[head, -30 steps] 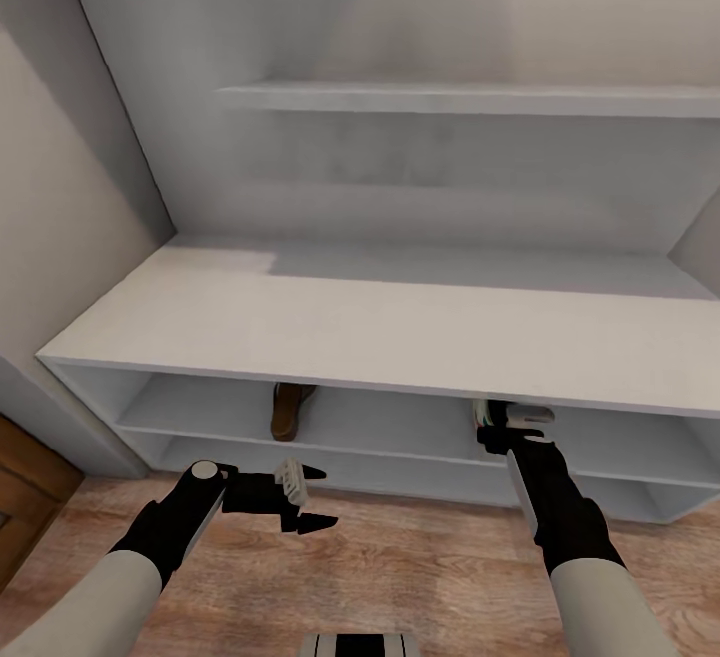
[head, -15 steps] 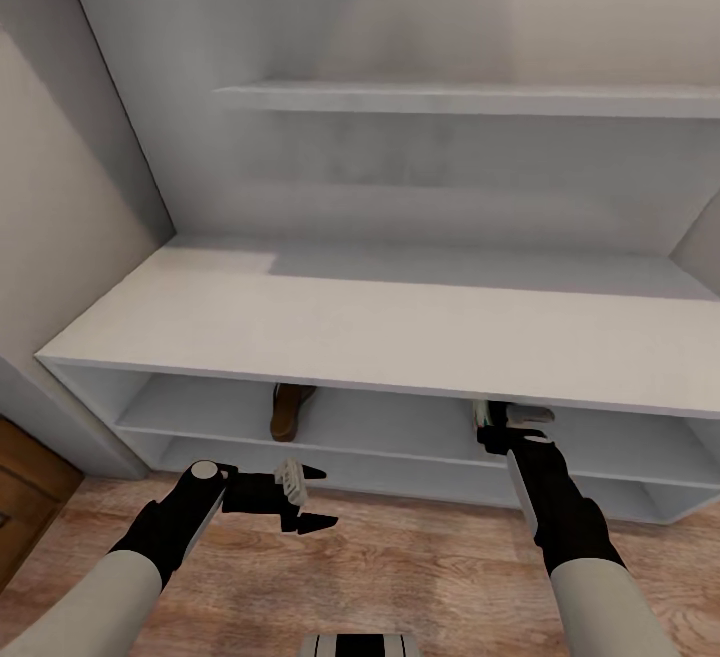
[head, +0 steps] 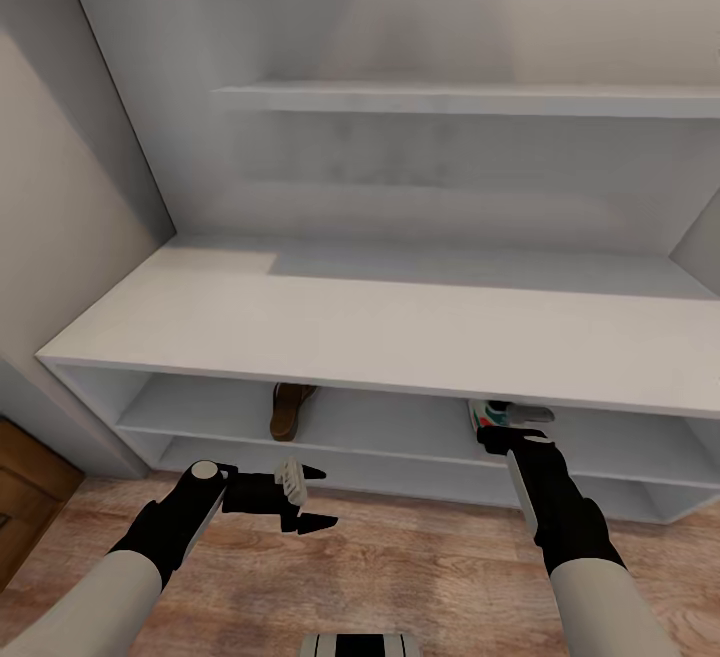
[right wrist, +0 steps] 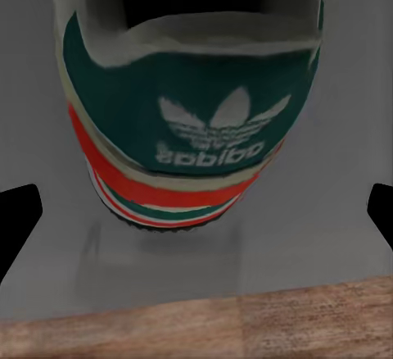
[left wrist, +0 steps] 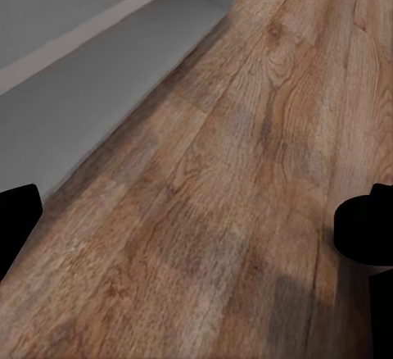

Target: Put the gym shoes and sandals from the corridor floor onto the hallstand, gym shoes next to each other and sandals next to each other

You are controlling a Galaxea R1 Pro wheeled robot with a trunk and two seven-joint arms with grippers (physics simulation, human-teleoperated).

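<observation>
So the right gripper (head: 508, 422) sits right at the front edge of the upper shelf row of the hallstand (head: 380, 327), and its wrist cam looks straight at the heel of a gym shoe (right wrist: 192, 121). The fingertips sit wide apart at either side of that view with nothing between them, and the shoe rests flat on the grey shelf just ahead of them, so I'd call this one released. From the head cam I can only catch a sliver of the shoe under the top board.

One sandal (head: 290, 410) is on that same shelf row, well off toward the left arm's side of the right gripper. The left gripper (head: 312, 497) hangs over the corridor floor (head: 420, 577), fingers spread and holding nothing, with just planks and the rack's base ahead of it in its wrist view.

My take on doing this step right: pull the right gripper straight back along the shoe's length, no sideways drift, so a finger doesn't clip the heel and drag it toward the lip. Keep it low enough to clear the top board. The spot beside this shoe needs to stay free for its mate.
</observation>
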